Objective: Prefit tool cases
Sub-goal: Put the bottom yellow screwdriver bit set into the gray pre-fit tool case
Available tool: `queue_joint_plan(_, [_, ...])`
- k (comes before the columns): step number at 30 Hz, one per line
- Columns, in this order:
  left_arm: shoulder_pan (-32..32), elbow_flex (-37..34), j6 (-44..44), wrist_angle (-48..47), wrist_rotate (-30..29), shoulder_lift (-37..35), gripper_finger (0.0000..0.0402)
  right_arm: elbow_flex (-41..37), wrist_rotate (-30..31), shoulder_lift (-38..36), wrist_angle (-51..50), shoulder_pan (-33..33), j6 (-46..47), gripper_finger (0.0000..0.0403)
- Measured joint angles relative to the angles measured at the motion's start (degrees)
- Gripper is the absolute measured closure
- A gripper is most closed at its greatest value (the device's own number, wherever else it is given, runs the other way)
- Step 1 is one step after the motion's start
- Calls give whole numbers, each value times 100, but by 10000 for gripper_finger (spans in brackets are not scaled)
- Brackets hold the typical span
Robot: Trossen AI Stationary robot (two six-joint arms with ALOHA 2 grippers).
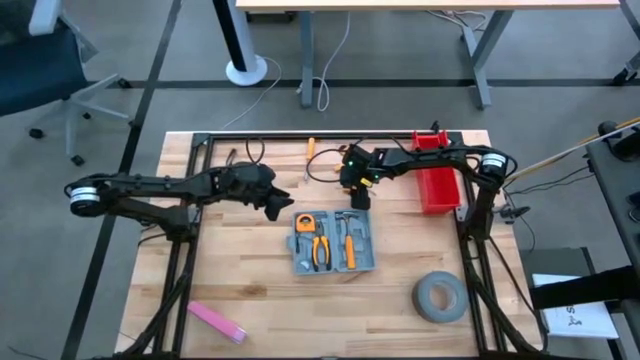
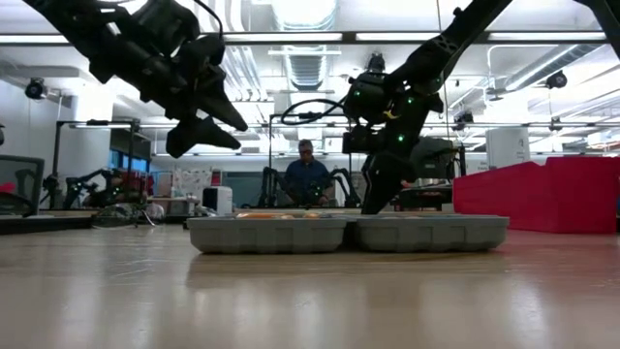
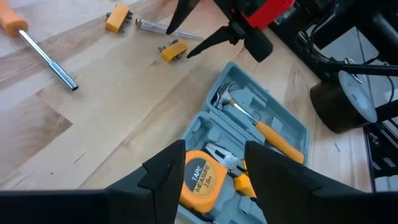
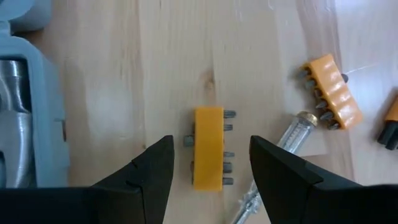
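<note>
The blue-grey tool case (image 1: 334,241) lies open on the wooden table, both halves flat. It holds an orange tape measure (image 3: 200,178), pliers and a hammer (image 3: 264,129). My left gripper (image 3: 214,148) hovers open off the case's far left corner, well clear of it in the low view (image 2: 208,126). My right gripper (image 4: 211,142) is open just beyond the case's far edge, pointing down. Its fingers stand on either side of a yellow bit holder (image 4: 208,163) that lies on the table, without touching it.
A second yellow bit holder (image 4: 329,90) and a clear-handled driver (image 4: 280,155) lie near the first. An orange screwdriver (image 1: 310,150) lies at the far edge. A red bin (image 1: 437,182) stands at the far right, a grey tape roll (image 1: 440,297) at the near right and a pink block (image 1: 217,322) at the near left.
</note>
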Motion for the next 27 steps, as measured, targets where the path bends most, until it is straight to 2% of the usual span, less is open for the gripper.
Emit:
queue_joint_plan(7, [0,1,66,1,0,13,218,13,-342,0,8,5,-29,215])
queue_joint_plan(16, [0,1,126,22,0,15,216,37,-276,278,134,-9,-43,215])
queue_joint_plan(21, [-12,1,109,8,6,15,223,236,-49,532,59,-4,-8,215])
queue_joint_plan(27, [-15,1,107,7,41,18,228,312,-60,523,-47,-7,-96,215])
